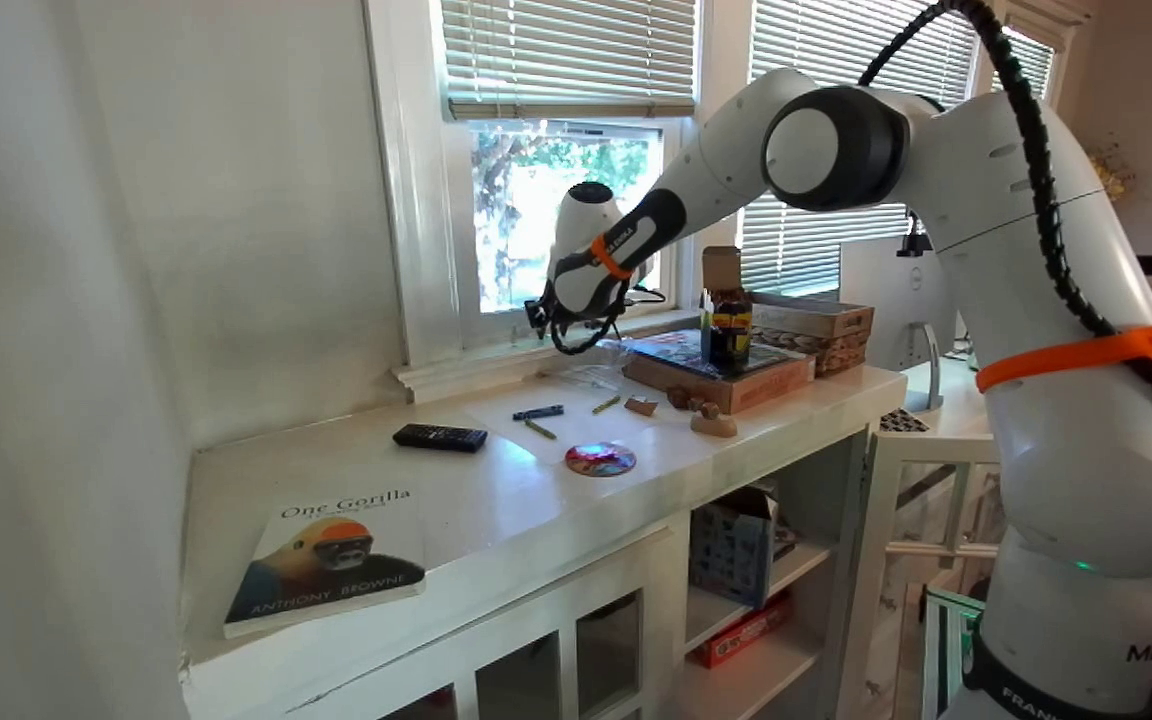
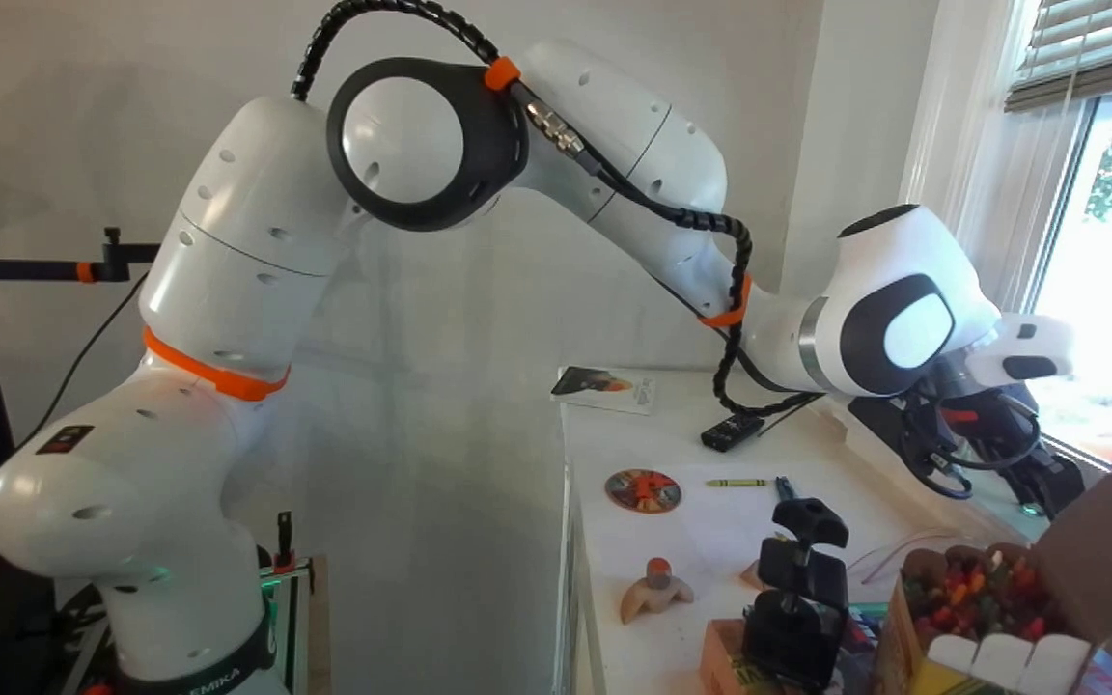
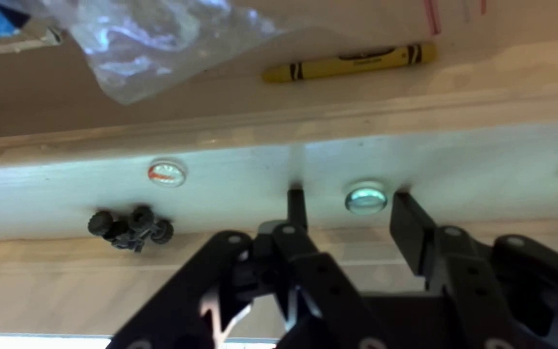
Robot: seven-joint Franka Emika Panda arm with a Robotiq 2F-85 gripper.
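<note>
I have my end effector (image 3: 349,191) at the sill (image 3: 240,191), its fingers parted, and between them lies a shiny disc (image 3: 366,199), not gripped. A yellow crayon (image 3: 349,63) lies nearby.

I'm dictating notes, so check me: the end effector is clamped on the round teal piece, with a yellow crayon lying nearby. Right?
Not clamped: in the wrist view, the end effector is open, with a gap showing beside the round teal piece. A yellow crayon does lie nearby.
</note>
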